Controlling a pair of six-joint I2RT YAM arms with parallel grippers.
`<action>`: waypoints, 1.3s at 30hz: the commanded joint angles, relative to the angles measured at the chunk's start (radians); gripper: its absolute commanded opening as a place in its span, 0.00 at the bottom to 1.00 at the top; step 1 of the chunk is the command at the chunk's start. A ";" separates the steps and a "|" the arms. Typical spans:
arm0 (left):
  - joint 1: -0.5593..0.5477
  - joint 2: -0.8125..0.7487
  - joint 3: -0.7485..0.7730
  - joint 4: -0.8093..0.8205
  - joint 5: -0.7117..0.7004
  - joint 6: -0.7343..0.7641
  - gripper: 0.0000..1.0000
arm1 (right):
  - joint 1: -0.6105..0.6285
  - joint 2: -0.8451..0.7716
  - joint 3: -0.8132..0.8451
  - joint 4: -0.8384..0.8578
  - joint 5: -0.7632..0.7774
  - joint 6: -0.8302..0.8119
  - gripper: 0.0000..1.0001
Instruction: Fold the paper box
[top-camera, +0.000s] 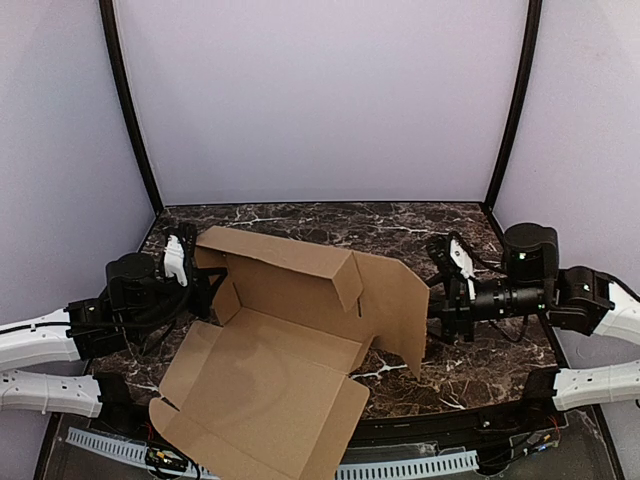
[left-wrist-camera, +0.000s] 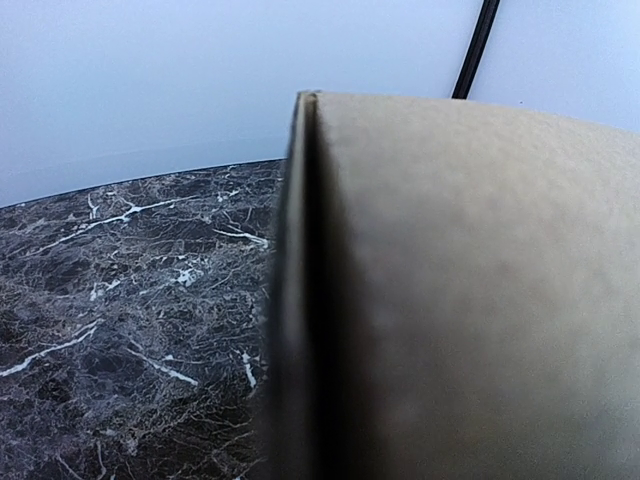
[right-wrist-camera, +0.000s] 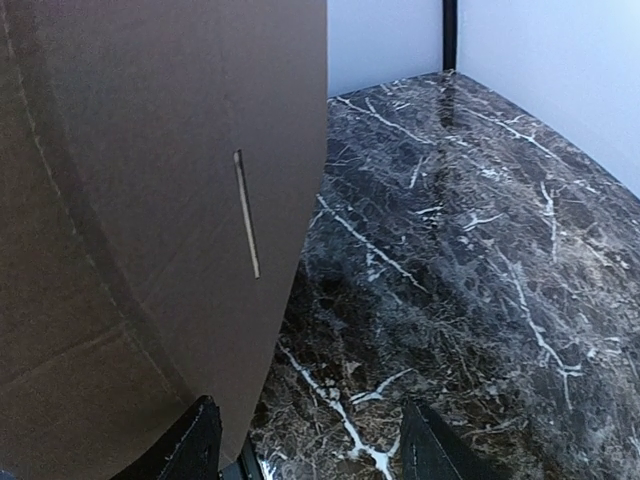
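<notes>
Checking the right gripper (right-wrist-camera: 312, 445) first. How wide? (A)

Jaws well apart, only marble table (right-wrist-camera: 480, 260) between them. Its left finger (right-wrist-camera: 200, 445) sits at the edge of the right panel of the paper box (top-camera: 290, 350). Touching or just shy, can't tell. (B)

Left gripper (top-camera: 208, 285)? (A)

Closed on the box's upright left wall. Its own wrist view has the card edge-on, filling about the right half of the frame, with the fingers not visible. (B)

Box position? (A)

Mid-table between the arms, half formed. Back and side walls raised, front flap lying flat toward the arm bases, past the table's near edge. (B)

View differences? (A)

Only the top view gives the whole box and both arms. Right wrist shows, close up, a thin slot (right-wrist-camera: 246, 213) in the panel. Left wrist shows the wall's thickness, near and blurred. (B)
</notes>
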 joint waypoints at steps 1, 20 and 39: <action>-0.004 0.000 0.026 -0.010 -0.008 -0.028 0.01 | 0.005 0.032 0.025 0.067 -0.149 0.018 0.60; -0.003 0.069 0.059 -0.008 -0.090 -0.081 0.01 | 0.018 0.153 0.020 0.179 -0.205 0.100 0.62; -0.003 0.068 0.048 -0.008 -0.109 -0.103 0.01 | 0.119 0.324 0.068 0.278 0.039 0.132 0.65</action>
